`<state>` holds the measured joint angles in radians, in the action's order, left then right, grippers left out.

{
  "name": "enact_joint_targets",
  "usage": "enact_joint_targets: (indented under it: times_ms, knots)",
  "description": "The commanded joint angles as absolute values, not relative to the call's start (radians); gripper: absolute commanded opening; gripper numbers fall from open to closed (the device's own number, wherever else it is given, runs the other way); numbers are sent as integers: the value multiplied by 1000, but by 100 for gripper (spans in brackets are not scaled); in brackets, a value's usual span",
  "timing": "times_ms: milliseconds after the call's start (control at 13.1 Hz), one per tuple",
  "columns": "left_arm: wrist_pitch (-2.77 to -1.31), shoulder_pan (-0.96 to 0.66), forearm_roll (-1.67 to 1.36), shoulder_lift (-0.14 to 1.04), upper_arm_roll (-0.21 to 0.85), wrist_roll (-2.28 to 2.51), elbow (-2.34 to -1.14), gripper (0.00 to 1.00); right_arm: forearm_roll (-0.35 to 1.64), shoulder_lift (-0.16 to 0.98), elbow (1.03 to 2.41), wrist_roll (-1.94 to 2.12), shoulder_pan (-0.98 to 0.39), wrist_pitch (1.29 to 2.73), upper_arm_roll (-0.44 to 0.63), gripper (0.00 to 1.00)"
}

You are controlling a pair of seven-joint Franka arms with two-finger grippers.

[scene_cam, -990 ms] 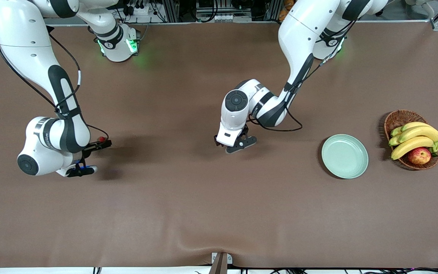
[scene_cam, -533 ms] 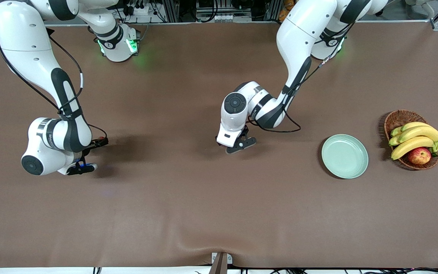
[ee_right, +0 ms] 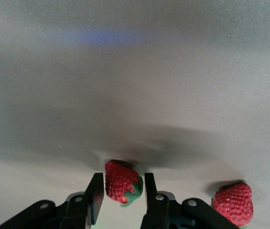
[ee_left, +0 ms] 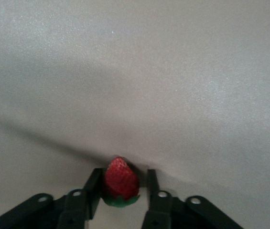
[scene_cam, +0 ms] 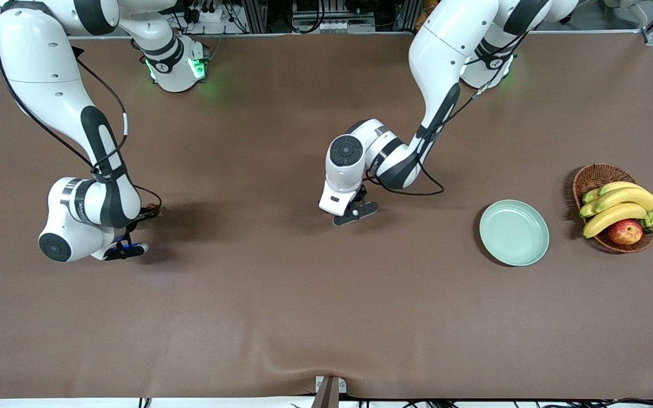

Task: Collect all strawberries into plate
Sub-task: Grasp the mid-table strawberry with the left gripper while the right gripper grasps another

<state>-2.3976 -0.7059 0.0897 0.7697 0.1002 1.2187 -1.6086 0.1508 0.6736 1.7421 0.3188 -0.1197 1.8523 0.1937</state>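
My left gripper (scene_cam: pixel 353 214) is low over the middle of the table. In the left wrist view its open fingers (ee_left: pixel 124 176) stand on either side of a red strawberry (ee_left: pixel 120 179) lying on the cloth; one finger touches it, the other is apart. My right gripper (scene_cam: pixel 129 231) is low near the right arm's end of the table. In the right wrist view its open fingers (ee_right: pixel 123 183) flank a second strawberry (ee_right: pixel 120 182), and a third strawberry (ee_right: pixel 232 202) lies just beside them. The front view shows no strawberries. The mint-green plate (scene_cam: pixel 513 232) is empty, toward the left arm's end.
A wicker basket (scene_cam: pixel 593 175) with bananas (scene_cam: pixel 621 207) and a red-yellow apple (scene_cam: pixel 625 231) stands beside the plate, closer to the left arm's end. A brown cloth covers the table, with a fold at its near edge (scene_cam: pixel 326 368).
Both hands have shifted slightly and sunk toward the table. The strawberry that showed beside my right hand a second ago is now hidden by it in the front view.
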Motion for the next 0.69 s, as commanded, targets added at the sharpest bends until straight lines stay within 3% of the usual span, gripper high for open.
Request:
enact_joint_targets:
  times_ms: [0, 152, 381, 610]
  knots:
    - [-2385, -704, 98, 767, 92, 1229, -1600, 0, 117, 670, 1750, 342, -120, 1865, 189, 24]
    - [-2331, -672, 98, 717, 92, 1223, -1600, 0, 117, 669, 1749, 354, -123, 1867, 189, 20]
    - [-2162, -583, 95, 592, 95, 1177, -1603, 0, 126, 661, 1729, 348, -126, 1865, 187, 0]
    - [-1990, -481, 94, 505, 97, 1088, -1620, 0, 138, 646, 1657, 322, -153, 1856, 184, 0]
